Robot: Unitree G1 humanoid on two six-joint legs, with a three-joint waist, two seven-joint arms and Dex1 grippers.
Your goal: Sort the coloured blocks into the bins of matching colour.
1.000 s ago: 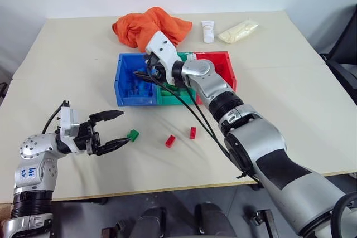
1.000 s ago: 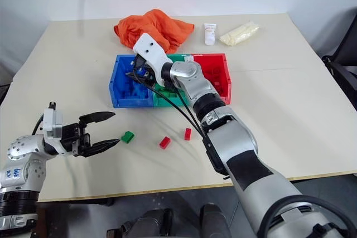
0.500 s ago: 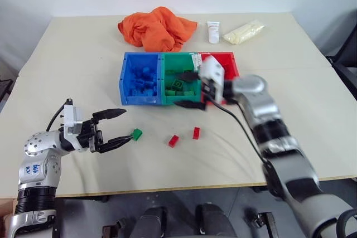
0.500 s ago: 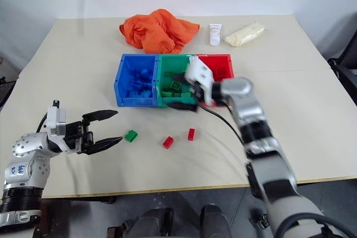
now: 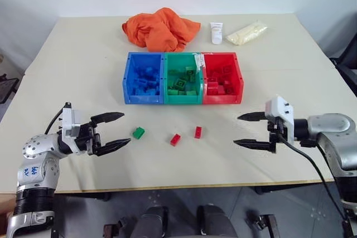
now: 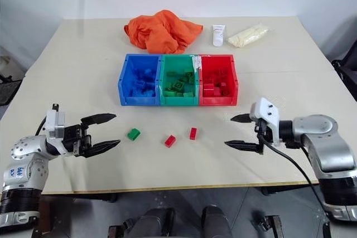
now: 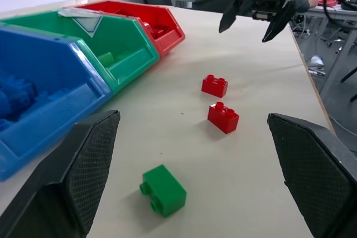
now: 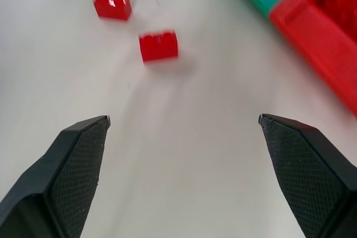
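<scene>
The table point(image 5: 67, 71) carries the three joined bins point(image 5: 183, 78) near its middle, their row running parallel to the far edge: blue, green, red from the robot's left, each holding matching blocks. Three blocks lie loose between the bins and the near edge: a green block point(image 5: 138, 132), a red block point(image 5: 175, 139) lying askew, and another red block point(image 5: 197, 132) with its long axis pointing toward the bins. The left gripper point(image 5: 119, 129) reaches level from the left edge toward the green block, jaws spread and empty. The right gripper point(image 5: 241, 130) points inward from the right edge, jaws likewise apart.
</scene>
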